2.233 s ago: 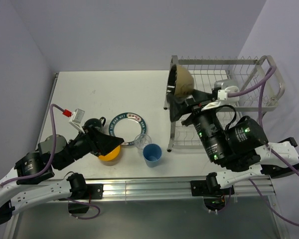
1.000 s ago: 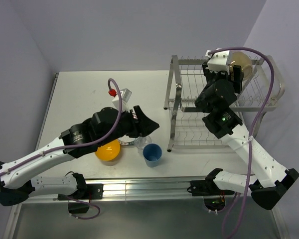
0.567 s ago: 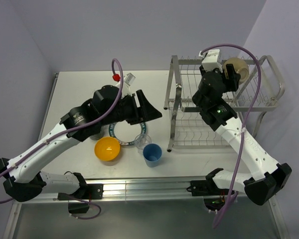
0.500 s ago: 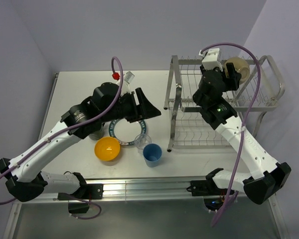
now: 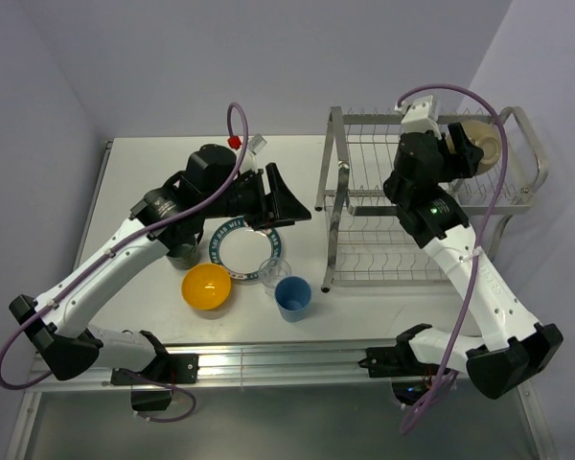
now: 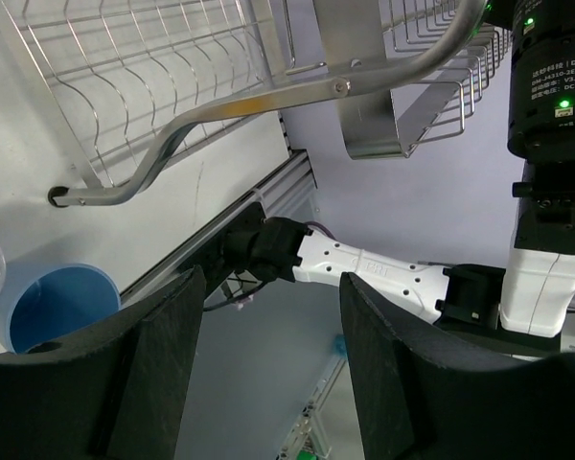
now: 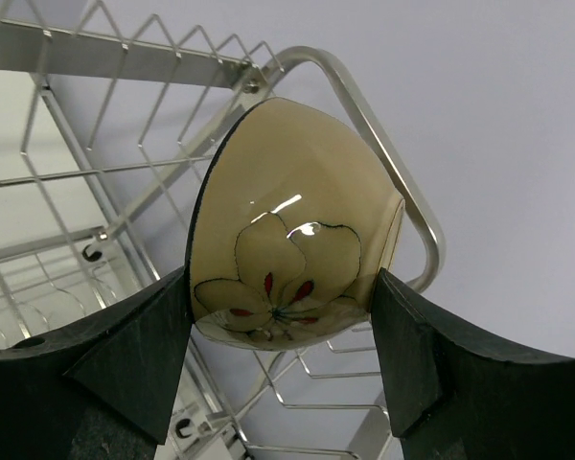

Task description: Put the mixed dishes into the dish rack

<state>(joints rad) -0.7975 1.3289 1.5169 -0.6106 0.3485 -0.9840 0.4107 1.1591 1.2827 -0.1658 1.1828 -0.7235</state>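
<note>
Beige bowl, painted with a red and green flower, is clamped between the right fingers, tipped on its side so its outer wall faces the wrist camera. From above, it hangs over the right end of the upper tier of the silver wire rack, close to the curved handle. Whether it touches the wires cannot be told.

Across the white counter, the left fingers are spread apart with nothing between them. They hover just beside the rack's left post, over the far edge of the plate with the teal lettered rim.

A clear glass stands at the plate's near right edge, and the blue tumbler is upright just beside it, toward the arms. The orange bowl sits open side up, left of the tumbler and near the plate's front edge. A dark mug is mostly hidden under the left arm, to the left of the plate.

In the left wrist view the tumbler's open mouth shows at the lower left, near the rack's foot.
</note>
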